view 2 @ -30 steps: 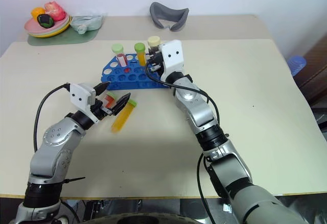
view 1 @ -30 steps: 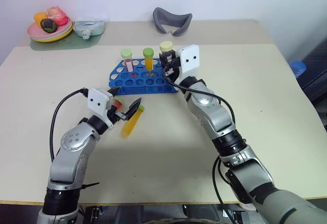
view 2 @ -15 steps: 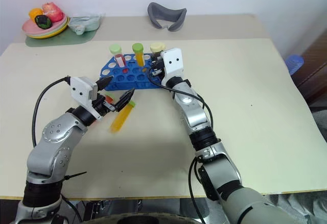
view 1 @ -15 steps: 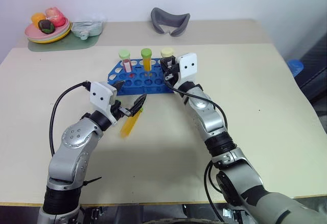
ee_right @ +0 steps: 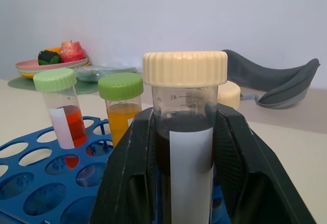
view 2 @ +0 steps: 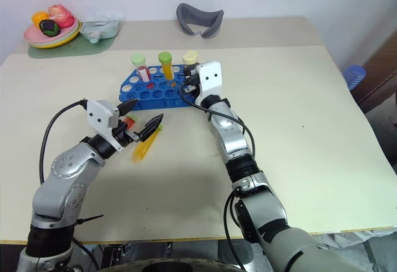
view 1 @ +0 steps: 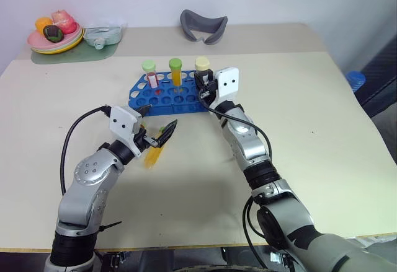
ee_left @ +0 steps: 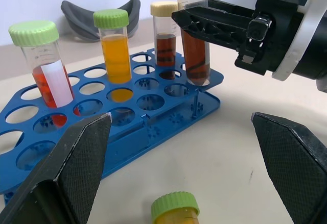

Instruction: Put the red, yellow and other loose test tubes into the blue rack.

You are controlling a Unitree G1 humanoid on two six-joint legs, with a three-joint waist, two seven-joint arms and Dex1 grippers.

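Note:
The blue rack [view 1: 162, 97] stands mid-table with a red tube [ee_left: 48, 76], a yellow-orange tube [ee_left: 116, 55] and a dark brown tube [ee_left: 164, 40] upright in it. My right gripper [view 1: 203, 83] is shut on another dark brown tube with a pale-yellow cap [ee_right: 185, 147], held upright with its lower end at a hole in the rack's right end. A loose yellow-orange tube with a green cap [view 1: 153, 155] lies on the table in front of the rack. My left gripper [view 1: 161, 116] hovers open just over its capped end. A bit of red [view 2: 128, 121] shows beside the left fingers.
At the back left are a plate of toy fruit [view 1: 53, 35] and a clear bag [view 1: 100, 35] on a green mat. A grey curved object [view 1: 203, 25] lies behind the rack. A blue item [view 1: 359, 80] sits off the table's right edge.
The right gripper has lowered the dark brown tube, but its cap still stands higher than the racked tubes' caps. The left gripper has moved a little to the right. The camera has shifted a little.

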